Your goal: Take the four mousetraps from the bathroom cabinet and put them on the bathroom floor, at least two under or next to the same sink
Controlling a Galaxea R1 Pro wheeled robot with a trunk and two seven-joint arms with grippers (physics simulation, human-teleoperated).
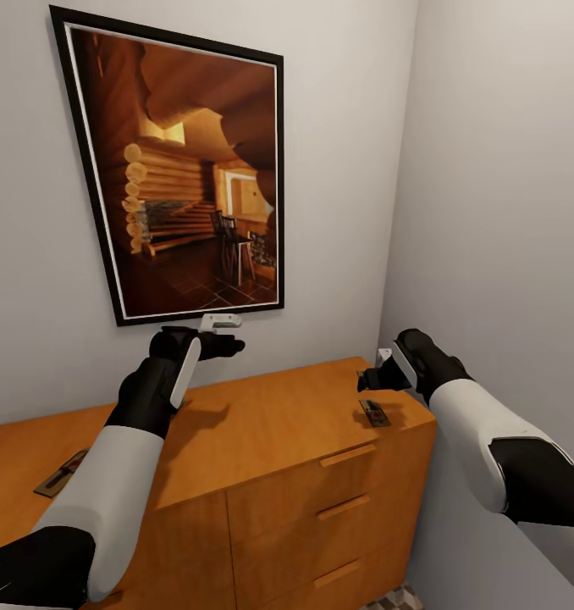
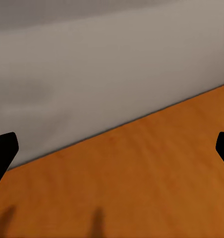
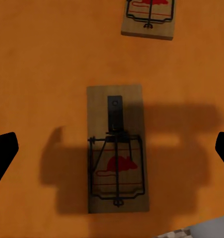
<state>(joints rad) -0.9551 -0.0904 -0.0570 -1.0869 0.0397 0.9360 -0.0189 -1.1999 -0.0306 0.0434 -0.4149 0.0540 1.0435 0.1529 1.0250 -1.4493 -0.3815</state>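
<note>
- A small flat brown wooden mousetrap with dark metal parts (image 3: 117, 148) lies on top of the wide orange-brown wooden cabinet (image 1: 304, 424), near its right front corner.
- The right gripper (image 1: 373, 379) hovers directly above it, jaws spread wide, grasping nothing.
- A second mousetrap (image 3: 148, 18) lies nearby on the same top; another (image 1: 61, 473) rests far left.
- The left gripper (image 1: 228, 335) hangs released over bare cabinet wood by the grey wall (image 1: 338, 152), below a black-framed log-cabin picture (image 1: 181, 169).

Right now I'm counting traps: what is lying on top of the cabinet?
On the cabinet top, one mousetrap lies below the right gripper, another beside the left arm. The right wrist view shows a further trap. The left arm covers part of the top.
</note>
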